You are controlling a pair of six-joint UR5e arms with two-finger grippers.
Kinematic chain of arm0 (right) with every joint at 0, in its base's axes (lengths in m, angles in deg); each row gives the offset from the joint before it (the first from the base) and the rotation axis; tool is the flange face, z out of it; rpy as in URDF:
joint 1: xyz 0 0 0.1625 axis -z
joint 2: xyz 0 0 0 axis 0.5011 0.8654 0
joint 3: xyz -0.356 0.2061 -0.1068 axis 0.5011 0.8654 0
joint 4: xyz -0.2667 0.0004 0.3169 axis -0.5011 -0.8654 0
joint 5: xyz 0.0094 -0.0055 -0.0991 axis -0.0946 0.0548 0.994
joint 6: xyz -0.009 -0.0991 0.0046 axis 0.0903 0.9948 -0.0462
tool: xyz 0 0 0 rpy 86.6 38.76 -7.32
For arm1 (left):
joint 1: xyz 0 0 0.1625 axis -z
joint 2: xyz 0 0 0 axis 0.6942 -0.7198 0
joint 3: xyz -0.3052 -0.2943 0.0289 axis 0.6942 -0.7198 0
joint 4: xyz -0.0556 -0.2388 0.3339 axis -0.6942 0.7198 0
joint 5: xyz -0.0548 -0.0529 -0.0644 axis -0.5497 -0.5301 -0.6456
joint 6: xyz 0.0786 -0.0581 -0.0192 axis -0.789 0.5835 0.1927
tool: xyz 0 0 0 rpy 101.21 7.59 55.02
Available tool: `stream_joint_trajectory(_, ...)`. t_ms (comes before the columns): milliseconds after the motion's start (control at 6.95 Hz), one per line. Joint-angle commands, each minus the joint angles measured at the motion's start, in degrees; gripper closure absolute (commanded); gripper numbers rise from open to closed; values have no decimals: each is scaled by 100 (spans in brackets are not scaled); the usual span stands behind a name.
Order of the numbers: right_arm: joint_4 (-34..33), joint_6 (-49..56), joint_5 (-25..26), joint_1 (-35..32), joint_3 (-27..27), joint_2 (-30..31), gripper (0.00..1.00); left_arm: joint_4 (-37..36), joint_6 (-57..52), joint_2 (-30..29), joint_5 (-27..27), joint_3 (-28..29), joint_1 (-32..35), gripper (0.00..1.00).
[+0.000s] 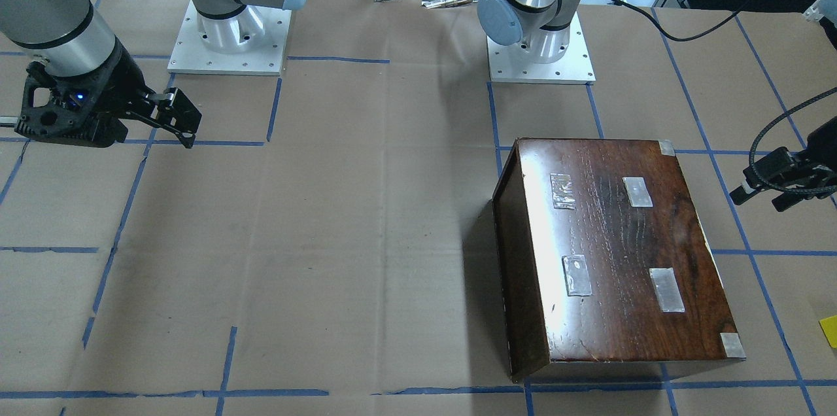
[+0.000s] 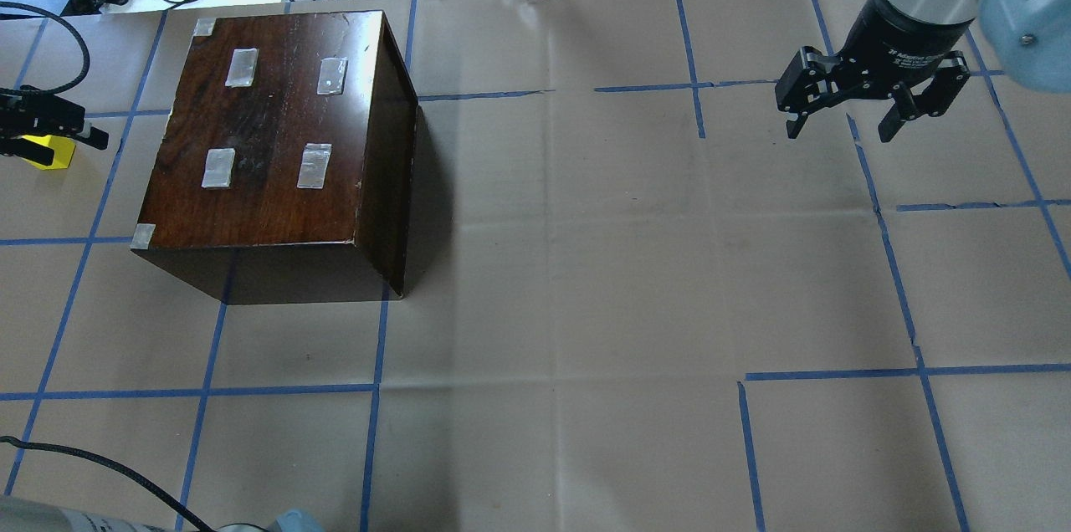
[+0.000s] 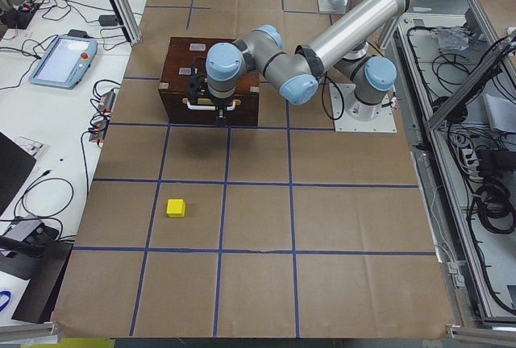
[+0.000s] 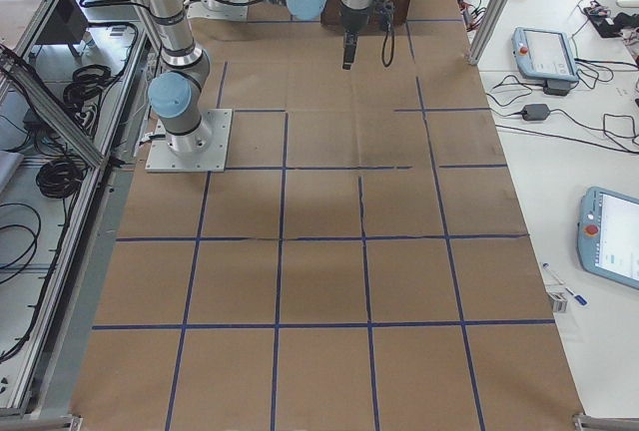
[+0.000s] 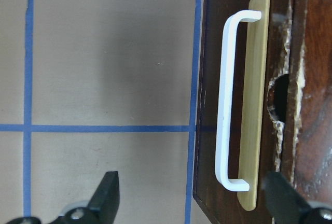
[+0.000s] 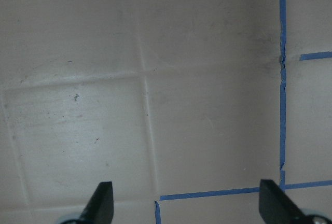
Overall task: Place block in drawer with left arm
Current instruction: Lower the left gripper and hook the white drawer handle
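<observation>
The yellow block lies on the paper to the left of the dark wooden box; it also shows in the exterior left view and at the front-facing view's right edge. The drawer is shut in the box. Its dark front panel with a white handle and a finger hole shows in the left wrist view. My left gripper is open and empty, facing the handle, a short way off it. From overhead the left gripper hangs over the block. My right gripper is open and empty, far to the right.
The box top carries several taped patches. Both arm bases stand on plates at the robot's side of the table. Blue tape lines cross the brown paper. Cables and a tablet lie beyond the table's far edge.
</observation>
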Motion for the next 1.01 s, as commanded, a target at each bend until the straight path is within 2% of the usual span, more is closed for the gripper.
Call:
stream_joint_trajectory(0,0,0,0,0,5,0,0,-3,-161,-105,-190,-120,0,1)
stream_joint_trajectory(863,0,-9,0,0,5,0,0,-72,-311,-553,-367,-165,17,1)
